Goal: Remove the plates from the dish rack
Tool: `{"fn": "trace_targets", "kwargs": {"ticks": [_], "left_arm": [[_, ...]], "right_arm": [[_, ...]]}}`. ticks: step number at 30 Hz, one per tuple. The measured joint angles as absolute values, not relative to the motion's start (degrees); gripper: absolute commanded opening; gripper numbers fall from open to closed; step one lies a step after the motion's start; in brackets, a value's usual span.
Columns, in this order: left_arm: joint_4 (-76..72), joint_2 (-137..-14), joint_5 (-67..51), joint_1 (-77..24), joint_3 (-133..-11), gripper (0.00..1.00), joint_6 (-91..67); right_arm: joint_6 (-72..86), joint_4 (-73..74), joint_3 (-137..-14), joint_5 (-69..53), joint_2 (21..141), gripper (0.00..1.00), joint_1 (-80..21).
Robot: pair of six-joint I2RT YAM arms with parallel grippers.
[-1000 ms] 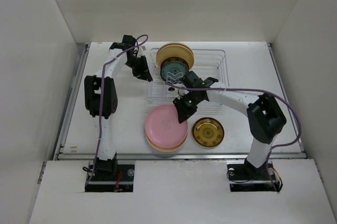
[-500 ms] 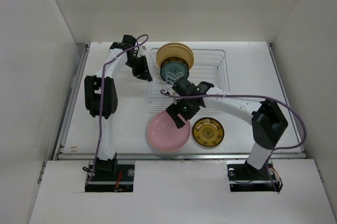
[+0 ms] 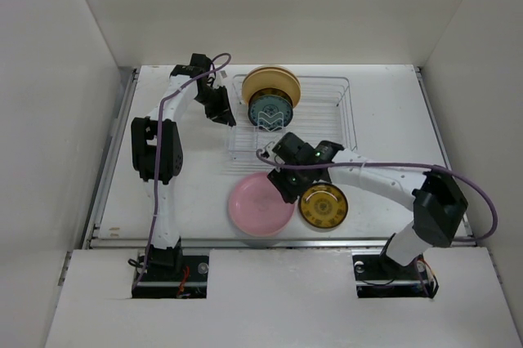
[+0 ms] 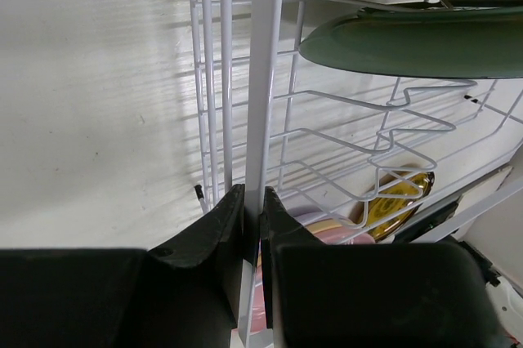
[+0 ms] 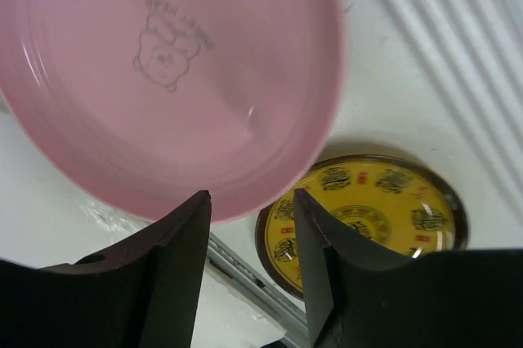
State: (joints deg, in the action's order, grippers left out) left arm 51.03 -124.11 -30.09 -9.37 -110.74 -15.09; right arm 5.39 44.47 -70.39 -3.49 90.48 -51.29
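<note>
A pink plate lies flat on the table in front of the dish rack, and fills the right wrist view. The small dark-yellow patterned plate lies beside it, also in the right wrist view. My right gripper hovers open at the pink plate's right rim, holding nothing. A tan-orange plate and a dark green patterned one stand upright in the rack. My left gripper is shut on the rack's left edge wire.
The rack's wire dividers stand on the left half. White walls enclose the table on three sides. A metal rail runs along the table's near edge, close to both flat plates.
My right gripper brought the pink plate down flat onto the plate below it, opened, and moved right to the pink plate's rim. The left arm has not moved.
</note>
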Motion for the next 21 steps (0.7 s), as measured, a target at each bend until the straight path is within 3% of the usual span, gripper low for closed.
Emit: {"fn": "trace_targets", "kwargs": {"ticks": [9,21], "left_arm": [[51.2,-124.1,-29.2,-9.4,-111.0,0.00,-14.2],[51.3,-124.1,-28.6,-9.4,-111.2,0.00,-14.0]], "right_arm": [[5.2,40.4,-67.7,-4.3,98.9,0.47,-59.0],[7.5,39.1,-69.5,-0.1,102.8,0.47,-59.6]]}}
